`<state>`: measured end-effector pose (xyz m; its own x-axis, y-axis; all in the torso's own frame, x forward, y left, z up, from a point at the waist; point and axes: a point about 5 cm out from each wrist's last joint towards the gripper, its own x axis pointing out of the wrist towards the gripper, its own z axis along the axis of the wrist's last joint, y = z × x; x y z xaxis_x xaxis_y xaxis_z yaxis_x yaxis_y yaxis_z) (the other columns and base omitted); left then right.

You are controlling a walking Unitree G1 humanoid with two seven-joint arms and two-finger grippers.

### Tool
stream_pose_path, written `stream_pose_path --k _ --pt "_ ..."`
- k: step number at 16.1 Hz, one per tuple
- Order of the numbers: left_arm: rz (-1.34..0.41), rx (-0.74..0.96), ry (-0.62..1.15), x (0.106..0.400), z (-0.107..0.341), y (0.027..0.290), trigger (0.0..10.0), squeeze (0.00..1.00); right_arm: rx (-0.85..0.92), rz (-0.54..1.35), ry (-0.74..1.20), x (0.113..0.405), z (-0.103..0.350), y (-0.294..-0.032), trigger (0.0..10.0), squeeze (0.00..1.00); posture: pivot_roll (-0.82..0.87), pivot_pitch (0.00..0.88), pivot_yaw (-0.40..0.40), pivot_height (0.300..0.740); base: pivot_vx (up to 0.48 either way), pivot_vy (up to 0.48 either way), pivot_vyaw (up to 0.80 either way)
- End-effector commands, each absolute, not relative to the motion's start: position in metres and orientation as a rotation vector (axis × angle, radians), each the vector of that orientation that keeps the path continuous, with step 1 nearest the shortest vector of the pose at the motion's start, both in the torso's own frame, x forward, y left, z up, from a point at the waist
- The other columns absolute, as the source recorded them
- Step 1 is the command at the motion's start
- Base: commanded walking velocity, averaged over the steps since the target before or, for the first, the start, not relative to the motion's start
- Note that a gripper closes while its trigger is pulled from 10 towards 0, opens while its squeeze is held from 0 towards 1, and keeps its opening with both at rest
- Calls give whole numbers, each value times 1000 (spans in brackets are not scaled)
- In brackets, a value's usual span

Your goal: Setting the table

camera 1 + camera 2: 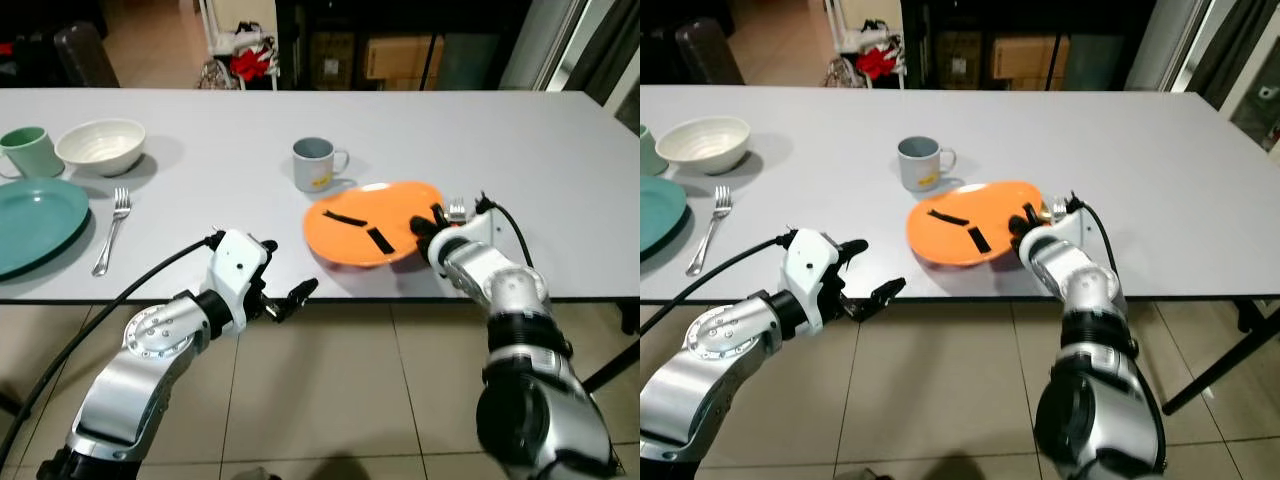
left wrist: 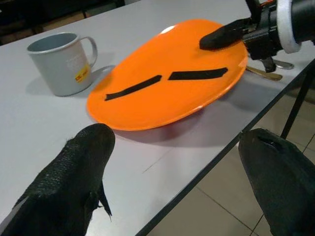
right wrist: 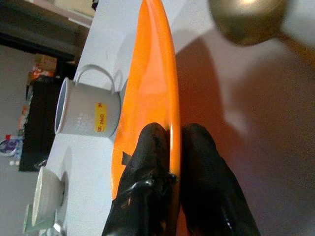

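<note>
Closest to the camera, the left gripper (image 1: 283,300) hangs just off the near edge of the long grey-white table (image 1: 520,150), above table height over the tiled floor (image 1: 350,390), with its two black fingers spread wide apart and nothing between them. Over on the right, the right gripper (image 3: 172,162) is clamped onto the near-right rim of the round orange plate (image 1: 375,222), one finger on top and one underneath, so the rim is pinched between them. That plate sits close to the table's near edge, tipped up a bit on the gripper side, and has two short black strips stuck on its face. Right beside the plate's right edge, touching or nearly so, there's a metal spoon (image 2: 268,73) and a fork lying on the table next to the gripper. Just behind the plate is a grey enamel mug (image 1: 318,163) with a yellow sticker, handle pointing right. Off to the far left: a silver fork (image 1: 111,231), a teal round plate (image 1: 35,220) cut off by the frame edge, a white ribbed bowl (image 1: 101,146) and a light green mug (image 1: 30,151). So the count is two plates, two mugs, one bowl, two forks, one spoon. Beyond the table, a dark room with boxes and something red.
</note>
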<state>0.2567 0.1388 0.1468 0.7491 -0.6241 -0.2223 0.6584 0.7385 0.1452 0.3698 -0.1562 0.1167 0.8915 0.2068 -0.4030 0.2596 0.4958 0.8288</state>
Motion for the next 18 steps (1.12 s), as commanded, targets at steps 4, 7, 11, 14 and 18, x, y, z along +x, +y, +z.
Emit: stream_pose_path --k 4,7,11,14,18 --pt "-705 240 163 254 149 139 10000 0 1065 26 474 381 121 -142 10000 1000 46 0 16 740 0 0 0" --pt "-698 237 161 254 150 138 10000 0 1042 -25 481 379 112 -149 10000 1000 48 0 13 740 0 0 0" --pt "-711 222 159 252 150 134 10000 0 918 -58 491 368 102 -168 10000 1000 32 0 25 740 0 0 0" --pt "-721 219 159 254 149 132 10000 0 873 -37 536 357 100 -172 10000 1000 25 0 35 740 0 0 0" --pt "-715 214 144 256 150 131 10000 0 766 -13 485 327 124 -178 10000 1000 6 0 43 740 0 0 0"
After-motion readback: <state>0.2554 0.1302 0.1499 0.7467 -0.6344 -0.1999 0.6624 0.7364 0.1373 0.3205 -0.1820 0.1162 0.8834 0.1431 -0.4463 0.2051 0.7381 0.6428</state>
